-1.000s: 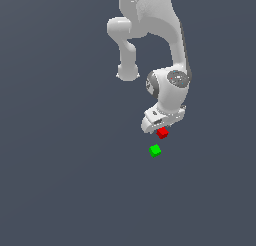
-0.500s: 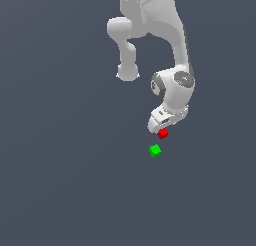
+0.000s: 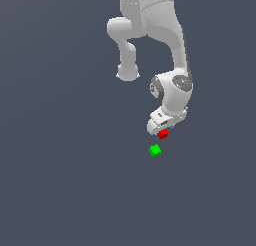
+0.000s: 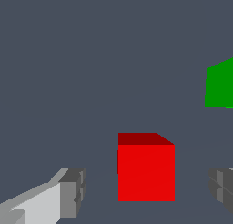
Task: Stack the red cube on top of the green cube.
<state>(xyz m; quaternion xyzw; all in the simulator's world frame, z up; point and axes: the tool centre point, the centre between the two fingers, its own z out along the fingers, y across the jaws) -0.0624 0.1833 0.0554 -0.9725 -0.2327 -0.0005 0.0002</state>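
Observation:
The red cube (image 3: 163,134) sits on the grey floor, right under my white gripper (image 3: 160,127). In the wrist view the red cube (image 4: 145,170) stands between my two fingertips (image 4: 72,192), with a gap on each side. The gripper (image 4: 146,191) is open and touches nothing. The green cube (image 3: 155,150) sits on the floor a short way from the red one, apart from it, toward the exterior view's lower left. It shows at the edge of the wrist view (image 4: 220,85).
The white arm (image 3: 172,87) rises from the gripper to the top of the exterior view. The plain dark grey floor (image 3: 65,180) lies all around the two cubes.
The gripper has shifted slightly to the exterior view's right and come down a little around the red cube. Both cubes have stayed in place.

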